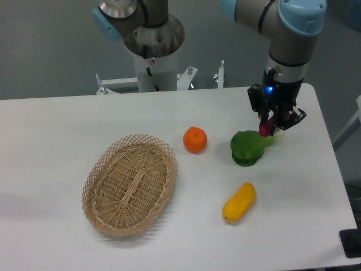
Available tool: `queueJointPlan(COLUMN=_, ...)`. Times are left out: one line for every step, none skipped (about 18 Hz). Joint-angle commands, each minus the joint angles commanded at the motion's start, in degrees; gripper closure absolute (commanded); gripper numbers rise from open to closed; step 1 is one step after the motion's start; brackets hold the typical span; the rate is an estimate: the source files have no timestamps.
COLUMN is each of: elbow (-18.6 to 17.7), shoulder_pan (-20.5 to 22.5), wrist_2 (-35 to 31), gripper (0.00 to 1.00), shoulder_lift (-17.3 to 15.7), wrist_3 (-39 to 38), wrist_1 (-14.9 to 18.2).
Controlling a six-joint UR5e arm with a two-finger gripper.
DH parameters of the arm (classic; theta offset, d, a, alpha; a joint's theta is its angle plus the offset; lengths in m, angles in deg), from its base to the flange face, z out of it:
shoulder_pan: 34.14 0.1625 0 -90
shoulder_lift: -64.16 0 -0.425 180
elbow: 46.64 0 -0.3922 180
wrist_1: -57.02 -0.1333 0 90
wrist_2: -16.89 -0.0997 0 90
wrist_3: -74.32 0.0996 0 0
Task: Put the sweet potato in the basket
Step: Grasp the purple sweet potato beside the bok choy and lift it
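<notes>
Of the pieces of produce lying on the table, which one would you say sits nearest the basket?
The round orange fruit, just off the basket's upper right rim. The green leafy vegetable and yellow vegetable lie farther right.

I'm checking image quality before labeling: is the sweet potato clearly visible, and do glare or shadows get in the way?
Camera view: even, soft light, faint shadows, no glare on the table; the sweet potato shows only as a small magenta patch, mostly hidden in the gripper; the basket is sharp.
</notes>
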Motion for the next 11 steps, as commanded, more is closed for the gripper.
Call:
queueJointPlan(elbow=-0.2, shoulder_pan=-0.1, wrist_2=-0.1, gripper=0.75, shoulder_lift=0.0, wrist_3=-0.2, wrist_1=-0.1)
queueJointPlan(elbow=-0.2, shoulder_pan=-0.3, wrist_2=-0.1, gripper=0.75, shoulder_lift=0.0, wrist_3=-0.3, wrist_1=-0.3)
queueJointPlan(elbow=-0.2, shoulder_pan=-0.5, wrist_2=-0.1, gripper=0.75, shoulder_lift=0.0, wrist_3=-0.5, wrist_1=-0.8)
queueJointPlan(elbow=-0.2, shoulder_pan=-0.7, wrist_2=0.0, gripper=0.75, shoulder_lift=0.0, wrist_3=-1.5, wrist_1=-1.3)
queueJointPlan(elbow=-0.3, shoulder_pan=-1.0, wrist_2=-0.1, gripper=0.75, shoulder_lift=0.1, wrist_3=-3.1, wrist_1=-1.5)
queueJointPlan(elbow=-0.3, shoulder_pan=-1.1, wrist_2=-0.1, gripper=0.75, shoulder_lift=0.1, wrist_3=-4.6, wrist_1=-1.5)
queueJointPlan(elbow=-0.2, shoulder_pan=-1.1, wrist_2=-0.1, gripper=0.75, shoulder_lift=0.3, wrist_3=-5.8, wrist_1=-1.5)
queueJointPlan(elbow=-0.2, shoulder_pan=-1.3, wrist_2=-0.1, gripper=0.75, shoulder_lift=0.3, wrist_3=-6.6, wrist_1=-1.5)
queueJointPlan(elbow=-0.2, shoulder_pan=-1.9, wrist_2=-0.2, gripper=0.75, shoulder_lift=0.5, wrist_3=-7.3, wrist_1=-1.5)
queueJointPlan(elbow=-0.3, shoulder_pan=-2.5, wrist_2=-0.3, gripper=0.75, shoulder_lift=0.6, wrist_3=-8.3, wrist_1=-1.5)
queueJointPlan(elbow=-0.3, shoulder_pan=-3.0, wrist_2=-0.3, gripper=0.75, shoulder_lift=0.7, wrist_3=-9.7, wrist_1=-1.5)
